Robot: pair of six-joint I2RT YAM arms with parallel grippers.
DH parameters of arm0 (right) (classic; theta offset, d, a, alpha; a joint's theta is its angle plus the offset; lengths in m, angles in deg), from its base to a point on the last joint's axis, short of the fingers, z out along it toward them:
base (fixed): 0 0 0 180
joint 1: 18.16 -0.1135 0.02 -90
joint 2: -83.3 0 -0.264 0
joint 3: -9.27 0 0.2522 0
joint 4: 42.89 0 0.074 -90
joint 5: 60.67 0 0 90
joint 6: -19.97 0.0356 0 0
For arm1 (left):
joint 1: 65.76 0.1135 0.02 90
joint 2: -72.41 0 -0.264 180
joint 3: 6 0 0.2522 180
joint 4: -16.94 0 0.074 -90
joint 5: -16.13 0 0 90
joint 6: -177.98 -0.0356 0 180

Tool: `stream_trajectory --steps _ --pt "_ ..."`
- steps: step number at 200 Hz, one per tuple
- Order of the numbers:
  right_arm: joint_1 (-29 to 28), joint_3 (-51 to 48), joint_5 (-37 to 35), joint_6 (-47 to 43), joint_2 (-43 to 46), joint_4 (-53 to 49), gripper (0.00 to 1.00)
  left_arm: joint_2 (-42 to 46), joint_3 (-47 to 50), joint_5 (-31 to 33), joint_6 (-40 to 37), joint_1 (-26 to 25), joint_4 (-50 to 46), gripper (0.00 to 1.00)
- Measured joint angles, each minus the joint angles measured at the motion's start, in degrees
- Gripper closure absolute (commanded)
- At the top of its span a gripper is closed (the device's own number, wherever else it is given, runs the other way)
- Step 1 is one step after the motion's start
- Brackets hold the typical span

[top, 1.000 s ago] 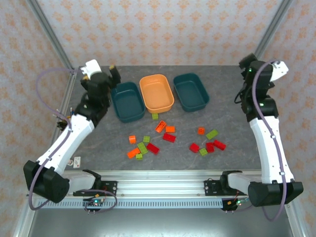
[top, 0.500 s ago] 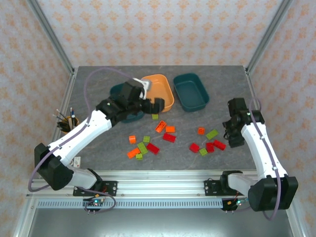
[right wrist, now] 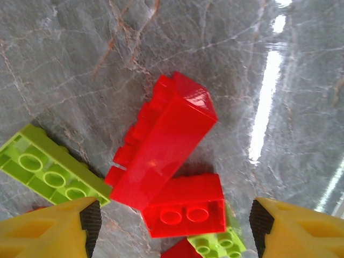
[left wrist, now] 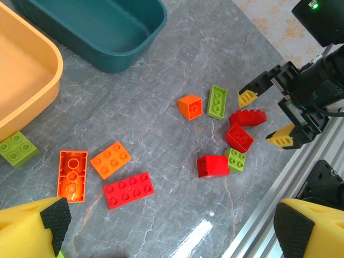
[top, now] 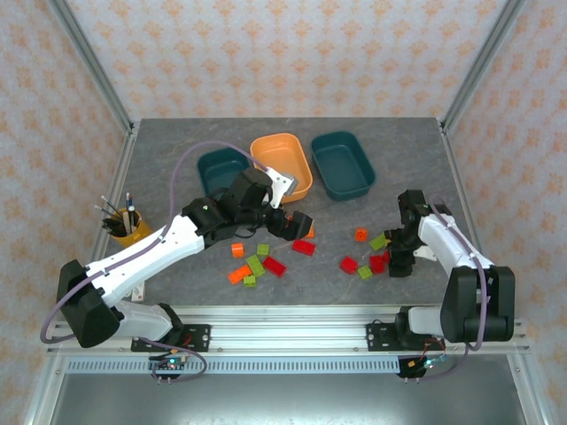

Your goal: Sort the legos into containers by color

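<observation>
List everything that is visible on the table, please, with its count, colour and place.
teal trays: two, dark teal, far side, flanking the orange one.
orange tray: one, orange, far centre.
red legos: five, red, loose; three lie at the right.
orange legos: five, orange, loose mid-table.
green legos: six, lime, loose; one beside the orange tray.
pen cup: one, yellow, left edge.
left gripper: one, yellow-padded, open above the middle legos.
right gripper: one, yellow-padded, open, straddling red legos.

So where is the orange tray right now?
In the overhead view, the orange tray sits at the back of the table, between the left teal tray and the right teal tray.
</observation>
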Motion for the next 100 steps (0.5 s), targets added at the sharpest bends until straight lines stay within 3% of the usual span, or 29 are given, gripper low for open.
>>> stream_trajectory --steps 58,100 --pt "3.4 -2.1 0.9 0.3 -2.2 5.8 0.26 0.0 0.0 0.0 0.0 0.0 0.2 0.00" --pt "6.1 -2.8 1.3 -0.6 -2.9 8.4 0.37 0.0 0.0 0.0 0.1 0.0 0.2 0.00"
